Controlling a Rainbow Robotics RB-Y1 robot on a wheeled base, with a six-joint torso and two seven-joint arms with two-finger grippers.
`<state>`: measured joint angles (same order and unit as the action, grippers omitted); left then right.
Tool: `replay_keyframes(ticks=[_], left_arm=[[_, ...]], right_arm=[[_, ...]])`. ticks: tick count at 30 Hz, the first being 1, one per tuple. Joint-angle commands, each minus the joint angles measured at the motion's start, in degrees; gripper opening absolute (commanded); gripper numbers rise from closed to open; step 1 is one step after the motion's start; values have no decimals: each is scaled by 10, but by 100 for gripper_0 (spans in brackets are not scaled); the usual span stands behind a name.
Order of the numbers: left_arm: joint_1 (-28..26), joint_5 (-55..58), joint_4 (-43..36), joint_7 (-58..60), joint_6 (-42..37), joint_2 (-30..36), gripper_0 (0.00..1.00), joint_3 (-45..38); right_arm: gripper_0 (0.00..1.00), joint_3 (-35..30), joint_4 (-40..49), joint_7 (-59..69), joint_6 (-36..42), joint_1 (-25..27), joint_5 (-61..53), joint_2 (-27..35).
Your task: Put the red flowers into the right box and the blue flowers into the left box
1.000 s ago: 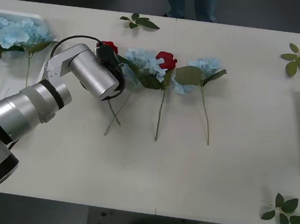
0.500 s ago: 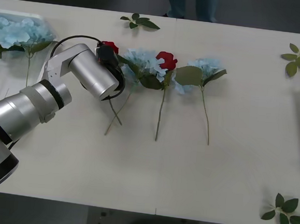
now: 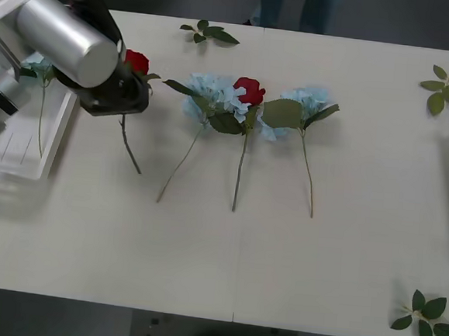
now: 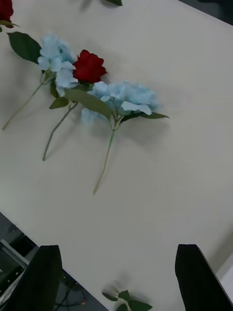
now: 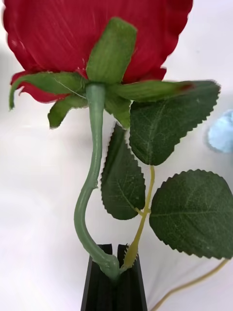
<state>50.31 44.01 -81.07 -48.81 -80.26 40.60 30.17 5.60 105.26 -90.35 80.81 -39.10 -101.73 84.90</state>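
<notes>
Red rose (image 3: 136, 61) lifted, stem pinched; others flat on table.

A robot test bench in a lab-like room

The setting looked like a lab or test space rather than a home: a long, plain pale table (image 3: 280, 250), made of two sections joined by a seam down the middle of the frame, filled most of the front view, with dark flooring beyond its far edge at the top. Artificial flowers and loose green leaf sprigs (image 3: 208, 33) were laid out on it like staged props, and a white plastic tray (image 3: 24, 140) sat at the left edge. A person's legs (image 3: 292, 6) stood behind the table at the upper middle, and a large silver robot arm (image 3: 52, 34) reached in from the upper left.
</notes>
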Motion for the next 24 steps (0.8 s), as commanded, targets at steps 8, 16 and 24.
replay_keyframes(ticks=[8,16,24], left_arm=[[-65,115,-114,-174,-93,70,0,-238],[-108,241,-134,-276,-66,62,0,-353],[-168,434,-134,-446,70,59,0,-373]], right_arm=[[68,-9,37,-9,-82,56,-41,-16],[68,-9,42,-15,-127,109,-146,6],[68,-9,57,-39,-236,195,-232,-39]])
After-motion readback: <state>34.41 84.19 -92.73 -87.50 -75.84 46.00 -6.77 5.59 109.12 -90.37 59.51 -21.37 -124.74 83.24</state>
